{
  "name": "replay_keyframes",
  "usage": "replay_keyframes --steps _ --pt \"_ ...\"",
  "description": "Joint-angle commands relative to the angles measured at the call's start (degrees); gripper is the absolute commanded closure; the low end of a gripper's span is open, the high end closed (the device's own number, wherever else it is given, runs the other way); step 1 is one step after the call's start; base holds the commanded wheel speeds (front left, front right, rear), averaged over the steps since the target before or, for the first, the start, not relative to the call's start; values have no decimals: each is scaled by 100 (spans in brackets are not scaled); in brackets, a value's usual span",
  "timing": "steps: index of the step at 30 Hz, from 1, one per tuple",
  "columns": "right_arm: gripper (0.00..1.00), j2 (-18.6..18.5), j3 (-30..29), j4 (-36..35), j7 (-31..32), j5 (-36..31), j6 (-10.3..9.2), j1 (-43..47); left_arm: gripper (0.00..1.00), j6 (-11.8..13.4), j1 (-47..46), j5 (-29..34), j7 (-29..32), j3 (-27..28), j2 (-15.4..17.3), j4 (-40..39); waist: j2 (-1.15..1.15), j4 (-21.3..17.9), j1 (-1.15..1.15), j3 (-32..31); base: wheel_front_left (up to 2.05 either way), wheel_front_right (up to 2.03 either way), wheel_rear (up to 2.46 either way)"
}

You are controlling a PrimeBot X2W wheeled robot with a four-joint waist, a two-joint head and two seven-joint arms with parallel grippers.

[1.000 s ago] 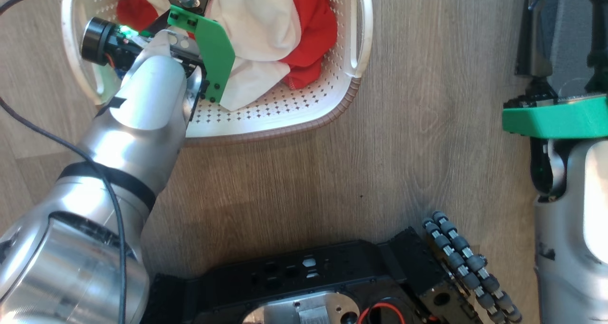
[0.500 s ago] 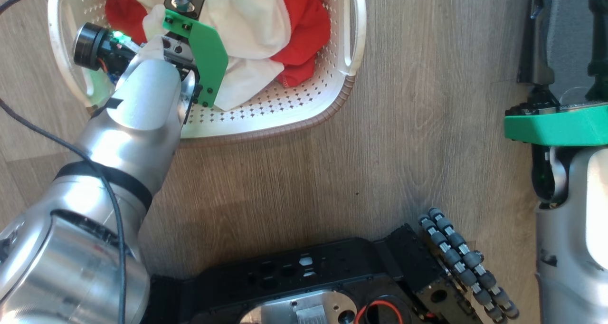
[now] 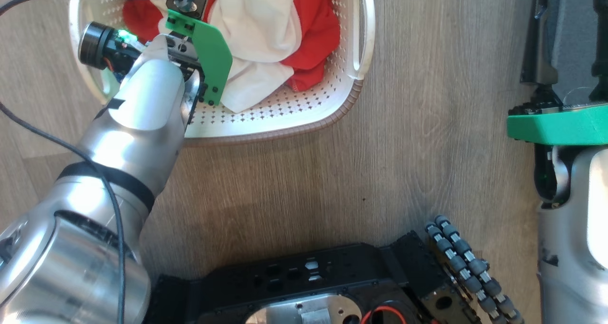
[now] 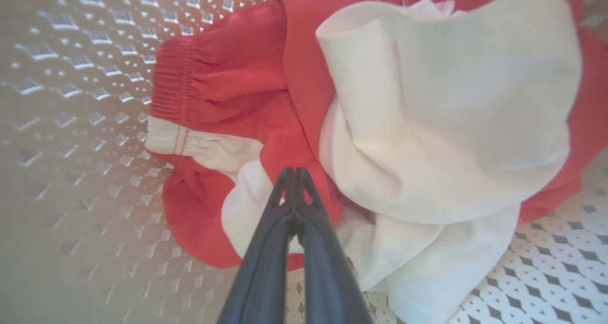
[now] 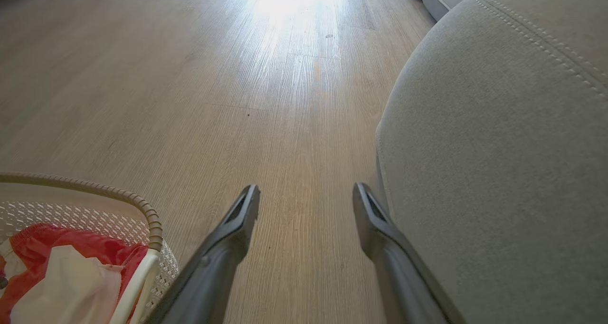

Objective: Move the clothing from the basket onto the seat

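Clothing [image 4: 441,124], crumpled red-and-white fabric (in perforated basket [image 4: 71,124]), left claw [image 4: 294,174] pressed together, right claw [image 5: 305,191] spread

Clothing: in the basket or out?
In. The clothing lies bunched on the basket's perforated floor, below its rim. The left gripper has its jaws shut at the fabric.

You have a pale wood-look plank floor [image 3: 294,172] under everything, washed with glare at its far end in the right wrist view. The basket [image 3: 294,119] sits directly on it, well apart from the seat [image 5: 498,148], with bare boards between them. The robot's black base [image 3: 308,276] stands on it near the basket.
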Motion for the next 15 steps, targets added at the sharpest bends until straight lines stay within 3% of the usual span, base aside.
replay_keyframes --steps 1,6,15 --pt "0 -2 105 -114 -36 -56 -1 308 100 -19 169 -94 -136 34 101 -126 0 37 0 -88 0 0 0" --pt "0 -2 96 -19 -36 -114 -1 295 100 -103 243 -518 -676 241 101 -411 0 157 0 -311 0 0 0" --pt "0 -1 44 177 -36 -247 -1 477 100 -276 755 -1061 -1604 567 102 -640 0 356 0 -1428 0 0 0"
